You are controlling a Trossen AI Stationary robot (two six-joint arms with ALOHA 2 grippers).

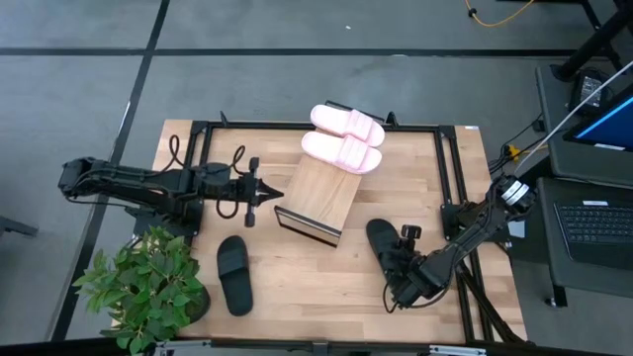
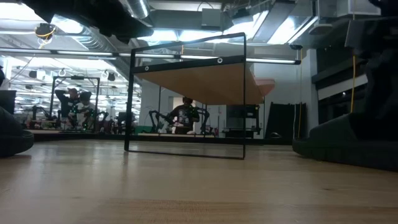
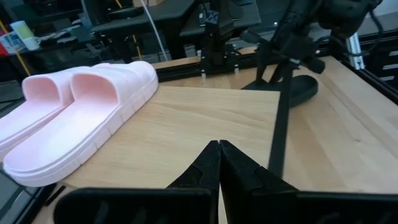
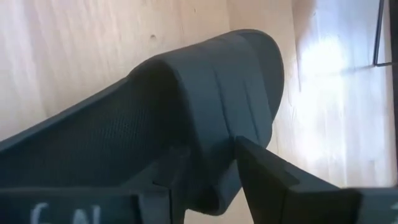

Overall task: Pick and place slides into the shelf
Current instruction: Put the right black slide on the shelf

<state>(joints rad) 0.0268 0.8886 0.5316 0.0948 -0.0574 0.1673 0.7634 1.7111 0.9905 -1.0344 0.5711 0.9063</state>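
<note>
Far left of the table (image 1: 297,297): a leafy potted plant (image 1: 148,287) at the near corner. Just above it, left gripper (image 1: 277,193), fingers pressed together to a point, empty, aimed at the shelf (image 1: 321,198) and stopping just short of its lower lip. Same in the left wrist view: two dark fingertips (image 3: 219,163) meeting with no gap, light board (image 3: 199,124) spread beyond them.

Right of the plant, one black slide (image 1: 233,274) flat on the table, well apart from both grippers, untouched.

Centre: slanted board on its thin black frame, two pink slides (image 1: 344,136) side by side at its upper end, touching each other. In the low view only the board's underside (image 2: 205,84) and a sliver of pink (image 2: 266,86) at the edge; the slides' tops hidden there.

Further right: second black slide (image 1: 384,242) on the table with the right gripper (image 1: 406,269) down over it. Right wrist view close in: strap of that slide (image 4: 205,99) between the two fingers (image 4: 267,180), not yet gripped. Heel end cut off by the picture. From above, arm covering much of this slide, so toe end alone plain. Low view: only dark blurred bulk at the right edge, hard to make out.
</note>
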